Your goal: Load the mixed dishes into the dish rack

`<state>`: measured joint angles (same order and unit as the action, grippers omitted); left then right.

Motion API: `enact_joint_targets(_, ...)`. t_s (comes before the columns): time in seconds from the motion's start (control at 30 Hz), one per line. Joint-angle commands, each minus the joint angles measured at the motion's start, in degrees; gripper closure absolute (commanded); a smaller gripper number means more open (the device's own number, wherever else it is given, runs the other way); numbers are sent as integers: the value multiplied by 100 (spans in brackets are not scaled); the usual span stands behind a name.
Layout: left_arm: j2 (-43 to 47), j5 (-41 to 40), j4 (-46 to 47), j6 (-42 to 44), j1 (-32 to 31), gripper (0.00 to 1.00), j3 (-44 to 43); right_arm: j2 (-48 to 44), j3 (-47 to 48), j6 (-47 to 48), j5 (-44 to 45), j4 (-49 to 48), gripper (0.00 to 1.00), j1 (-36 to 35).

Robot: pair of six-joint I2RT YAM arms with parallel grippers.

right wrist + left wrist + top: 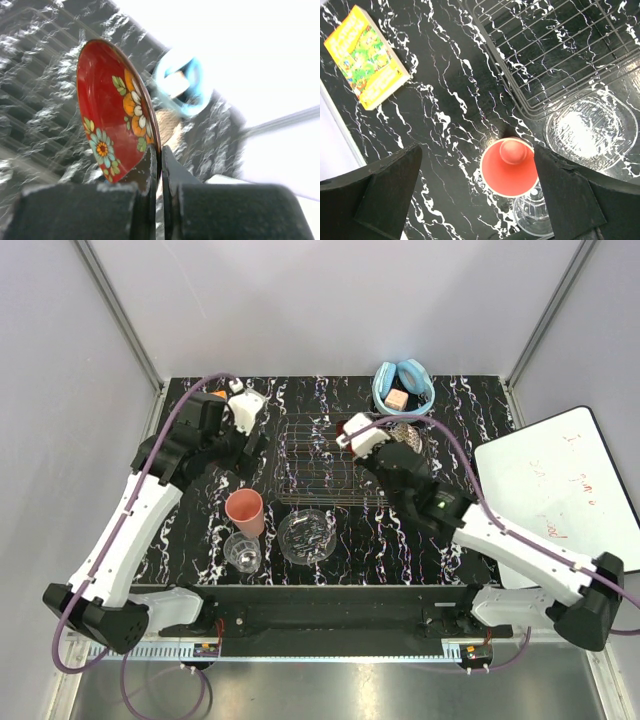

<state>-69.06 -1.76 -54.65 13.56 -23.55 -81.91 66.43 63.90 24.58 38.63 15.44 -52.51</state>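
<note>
Closest to the arm bases stands the small clear glass tumbler [242, 552], with the clear glass dish [307, 536] just beside it at 3 o'clock and the salmon-pink plastic cup [245, 510] upright at its 12 o'clock. The left gripper [476, 148] hangs above the table with its fingers spread wide and nothing in them. In the left wrist view the cup's open mouth sits below and between the two fingers, nearer the right one, and the orange-green book [366, 56] lies well off at 10 o'clock. Beyond the cup and dish lies the dish rack [325, 465], flat on the table. The right gripper [160, 165] is over its far right part, at about 1 o'clock from the rack's middle. Its fingers are pinched tight on the rim of the red floral plate [112, 110], which stands on edge above them. At 3 o'clock of that gripper rests the beige speckled bowl [405, 435], and farthest back, at the bowl's 12 o'clock, lie the light-blue headphones [403, 385].
</note>
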Motion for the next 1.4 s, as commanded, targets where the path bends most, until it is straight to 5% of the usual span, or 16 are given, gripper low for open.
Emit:
enact_joint_targets(0.0, 103, 579, -19, -213, 394, 1, -168, 54, -842, 3906, -56, -3596, 100, 82)
enact_joint_targets(0.27, 200, 932, 60, -363, 483, 1, 219, 414, -1054, 5108, -1691, -4075, 100, 601)
enact_joint_targets(0.6, 147, 1046, 279, -416, 650, 1, 377, 625, -1108, 4820, -2957, -3311, 100, 1155)
enact_joint_targets(1.37, -20, 1178, 403, -363, 896, 1, 377, 1161, -1573, 4363, -3239, -3618, 100, 1788)
